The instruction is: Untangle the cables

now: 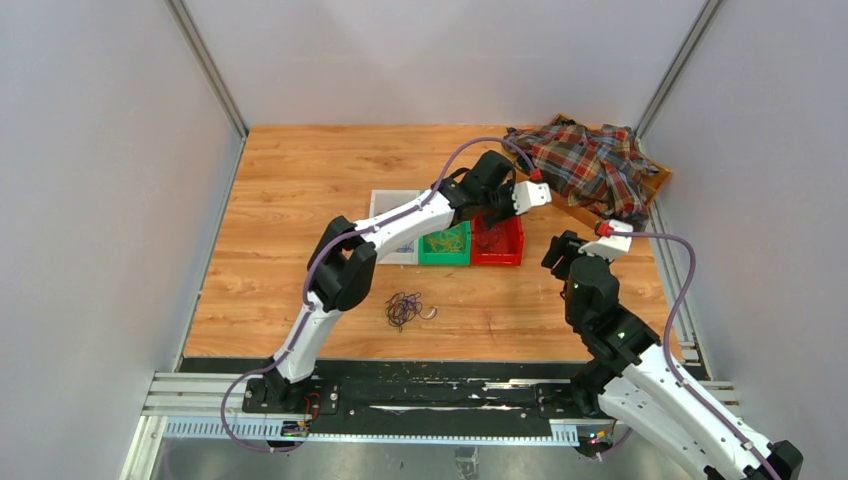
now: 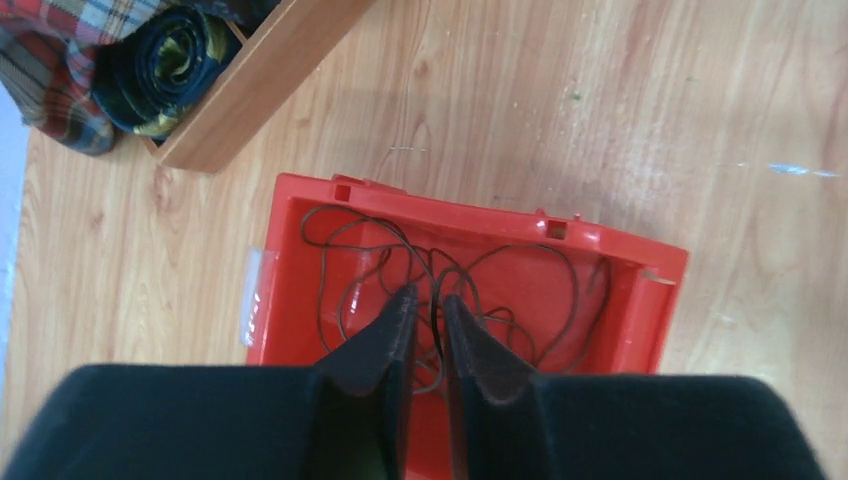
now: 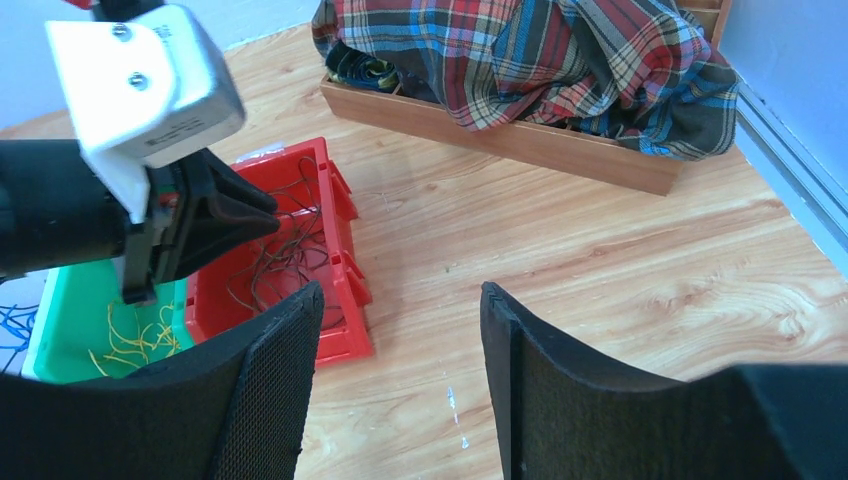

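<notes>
Left wrist view shows a pale label (image 2: pixel 255 298) on the red bin's (image 2: pixel 480 215) side wall; its print is too blurred to read. The left claw (image 2: pixel 425 300) hangs over this bin with its jaws a narrow slit apart. Dark cables (image 2: pixel 520 265) lie looped on the bin floor below, and one strand shows through the slit. Whether it touches the pads I cannot tell.

The right claw (image 3: pixel 400 290) hovers over the table (image 3: pixel 600 260) with its jaws wide apart and bare wood between them.

From the top, a tangled clump of cables (image 1: pixel 403 308) lies on the table, near the arms and apart from the bins. Yellow cables (image 3: pixel 130 340) lie in the green bin (image 3: pixel 45 320). Blue cables (image 3: pixel 12 325) are cut off at the right wrist view's left edge. The left arm hides part of the white bin (image 1: pixel 380 215).

A plaid shirt (image 3: pixel 560 60) covers most of the wooden tray (image 3: pixel 520 145); what lies under it is hidden.
</notes>
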`<action>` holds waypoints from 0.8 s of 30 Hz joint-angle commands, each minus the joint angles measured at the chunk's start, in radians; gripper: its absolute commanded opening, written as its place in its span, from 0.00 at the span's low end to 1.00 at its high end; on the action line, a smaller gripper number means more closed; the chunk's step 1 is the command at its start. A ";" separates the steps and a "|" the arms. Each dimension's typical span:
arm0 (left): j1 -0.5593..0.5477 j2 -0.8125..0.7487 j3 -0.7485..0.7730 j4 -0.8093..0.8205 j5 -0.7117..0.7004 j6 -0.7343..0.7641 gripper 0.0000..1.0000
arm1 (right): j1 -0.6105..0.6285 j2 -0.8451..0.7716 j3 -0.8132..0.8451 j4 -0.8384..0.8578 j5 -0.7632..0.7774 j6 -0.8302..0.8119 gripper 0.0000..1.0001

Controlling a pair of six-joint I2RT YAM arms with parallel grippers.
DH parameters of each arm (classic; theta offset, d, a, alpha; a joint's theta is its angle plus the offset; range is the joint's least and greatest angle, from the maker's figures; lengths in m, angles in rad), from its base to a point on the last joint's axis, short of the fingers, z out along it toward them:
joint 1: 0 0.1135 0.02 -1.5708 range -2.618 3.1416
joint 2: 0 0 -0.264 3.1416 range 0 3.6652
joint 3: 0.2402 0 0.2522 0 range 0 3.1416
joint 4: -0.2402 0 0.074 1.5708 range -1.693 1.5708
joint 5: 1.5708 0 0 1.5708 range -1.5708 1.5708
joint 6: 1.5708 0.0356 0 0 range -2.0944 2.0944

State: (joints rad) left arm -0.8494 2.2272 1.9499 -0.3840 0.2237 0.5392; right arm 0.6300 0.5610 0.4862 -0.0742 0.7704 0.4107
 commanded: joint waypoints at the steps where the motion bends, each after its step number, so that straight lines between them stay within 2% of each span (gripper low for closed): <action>1: 0.015 0.060 0.103 -0.072 -0.021 0.048 0.26 | -0.019 0.025 0.058 -0.026 -0.030 -0.013 0.59; 2: 0.018 0.072 0.133 -0.111 -0.015 0.059 0.33 | -0.020 0.028 0.063 -0.026 -0.038 -0.016 0.59; 4: 0.026 0.078 0.174 -0.151 -0.002 0.078 0.61 | -0.024 0.039 0.076 -0.028 -0.057 -0.029 0.59; 5: 0.030 0.072 0.178 -0.164 0.010 0.087 0.71 | -0.026 0.047 0.084 -0.034 -0.061 -0.036 0.59; 6: 0.037 0.064 0.182 -0.172 0.023 0.094 0.75 | -0.028 0.053 0.094 -0.039 -0.066 -0.042 0.59; 14: 0.078 0.036 0.304 -0.304 0.042 0.162 0.78 | -0.039 0.086 0.126 -0.046 -0.107 -0.057 0.59; 17: 0.086 -0.021 0.325 -0.374 0.035 0.170 0.80 | -0.038 0.095 0.127 -0.040 -0.138 -0.063 0.60; 21: 0.095 -0.174 0.209 -0.504 0.043 0.176 0.83 | -0.040 0.130 0.126 -0.025 -0.199 -0.084 0.62; 24: 0.118 -0.318 0.016 -0.595 0.084 0.173 0.84 | -0.039 0.160 0.120 -0.012 -0.242 -0.085 0.63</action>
State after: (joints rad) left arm -0.7525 2.1090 2.1212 -0.8021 0.2523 0.6991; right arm 0.6060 0.6933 0.5835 -0.1043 0.5995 0.3466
